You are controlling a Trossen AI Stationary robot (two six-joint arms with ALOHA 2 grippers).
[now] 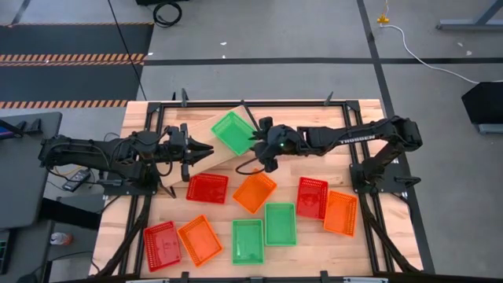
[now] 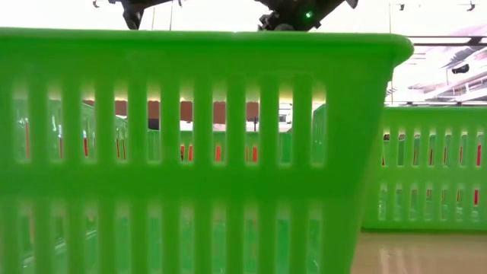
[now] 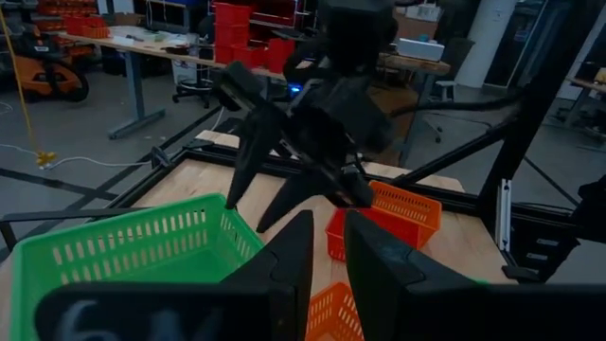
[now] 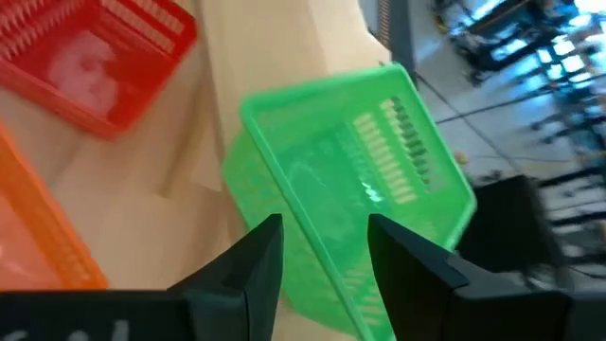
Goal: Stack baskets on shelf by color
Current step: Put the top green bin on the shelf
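right gripper, fingers apart, straddles the near rim of a green basket that lies on the shelf, the pale plank set askew near the far edge of the tabletop; whether the pads touch the rim cannot be told. left gripper sits over the plank just beside that basket, its fingers close together with a narrow gap and nothing between them. the other eight baskets lie loose on the tabletop: two green, three red and three orange. judgement: the step is seating the first green basket; done well, the right fingers clear the rim straight upward so the basket stays put.
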